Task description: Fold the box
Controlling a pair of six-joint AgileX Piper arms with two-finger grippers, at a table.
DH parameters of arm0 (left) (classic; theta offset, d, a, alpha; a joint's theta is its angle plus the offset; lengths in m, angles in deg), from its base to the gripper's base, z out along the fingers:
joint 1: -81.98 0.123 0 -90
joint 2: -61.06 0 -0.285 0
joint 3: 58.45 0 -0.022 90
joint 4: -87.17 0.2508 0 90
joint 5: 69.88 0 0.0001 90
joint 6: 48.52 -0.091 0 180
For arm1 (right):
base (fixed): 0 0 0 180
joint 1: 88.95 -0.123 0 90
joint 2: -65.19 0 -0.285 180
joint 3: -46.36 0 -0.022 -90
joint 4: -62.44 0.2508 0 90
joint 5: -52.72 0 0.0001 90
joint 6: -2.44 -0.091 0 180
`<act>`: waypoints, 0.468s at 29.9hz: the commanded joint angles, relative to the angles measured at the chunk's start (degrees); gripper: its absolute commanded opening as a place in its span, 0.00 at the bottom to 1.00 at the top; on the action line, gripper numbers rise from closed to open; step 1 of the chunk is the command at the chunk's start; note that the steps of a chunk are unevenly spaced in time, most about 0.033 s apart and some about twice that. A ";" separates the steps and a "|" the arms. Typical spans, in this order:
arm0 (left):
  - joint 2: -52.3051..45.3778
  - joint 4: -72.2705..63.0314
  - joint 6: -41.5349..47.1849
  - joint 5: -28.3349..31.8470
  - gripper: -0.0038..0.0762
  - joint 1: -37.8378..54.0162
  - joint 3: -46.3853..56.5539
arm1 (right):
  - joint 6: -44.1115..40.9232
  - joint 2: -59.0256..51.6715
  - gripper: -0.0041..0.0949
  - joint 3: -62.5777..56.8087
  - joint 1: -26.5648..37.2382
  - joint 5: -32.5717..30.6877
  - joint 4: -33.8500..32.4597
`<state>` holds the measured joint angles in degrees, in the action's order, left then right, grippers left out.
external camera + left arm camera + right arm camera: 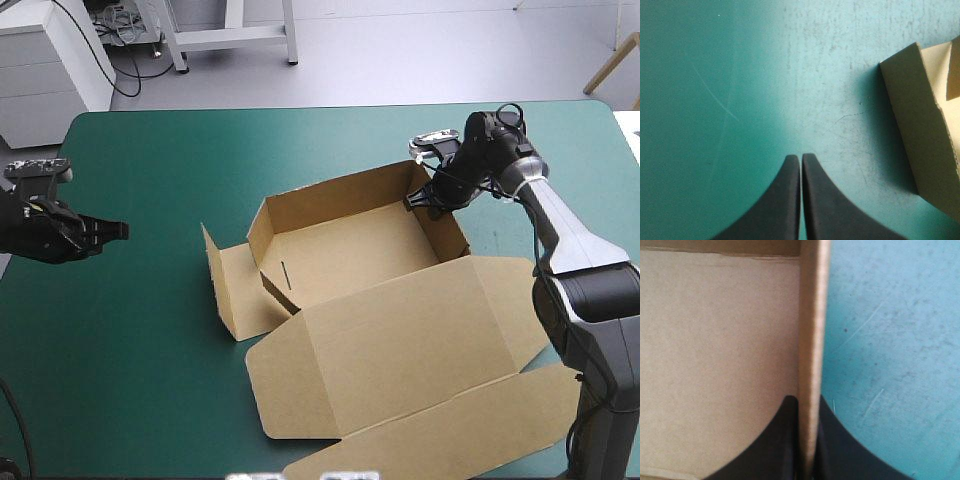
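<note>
Two black fin-fingered claws, and the work is split unevenly. The right claw [420, 198] is clenched on the brown cardboard box [345, 255], gripping the upright right wall [810, 315] near its far corner. The right wrist view shows one finger inside, one outside, with the board pinched between. Likely reason: to hold that wall upright, or to steady the tray while the rest gets tucked.

The left claw [118, 230] is clenched on nothing, its fingers meeting in a point. It is over the teal-green covered surface [150, 140] near the left edge, well apart from the box. It looks parked, waiting for its turn.

The box sits at the middle of the surface, a bit toward the right edge. The far, left and right walls are raised around the tray floor. The big flat lid panel [400, 350] lies open toward the near edge, reaching toward the near right corner. The left side flap [228, 285] splays outward, partly standing, not tucked.

Judgement: partway through; the walls are up but the loose flap is left, and the left claw is the nearer one for it. Risk: the pinched wall may bow, or the light board may slide, if that flap is pushed hard.
</note>
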<state>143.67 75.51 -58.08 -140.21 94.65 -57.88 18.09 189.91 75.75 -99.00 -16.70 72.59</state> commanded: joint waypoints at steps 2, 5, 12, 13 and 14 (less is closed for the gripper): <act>-1.16 -1.12 0.07 1.48 0.05 -0.07 -1.78 | -0.79 -3.04 0.03 1.35 0.01 0.47 0.75; -0.27 -0.01 0.07 1.48 0.10 -0.07 -1.78 | -1.55 -4.12 0.03 1.35 0.01 0.47 0.75; 1.77 -1.67 0.07 0.84 0.63 -0.07 -1.78 | -1.55 -8.70 0.03 1.45 1.18 0.47 1.69; 2.04 -2.18 0.07 0.84 0.72 -0.07 -1.78 | -1.55 -9.44 0.03 1.45 1.70 0.47 2.48; 2.03 -3.22 0.07 0.97 0.77 -0.07 -1.78 | -1.55 -10.23 0.03 1.45 2.21 0.47 3.11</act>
<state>146.83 75.29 -58.08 -140.54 94.65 -57.88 16.71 185.71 75.60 -98.32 -16.59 72.98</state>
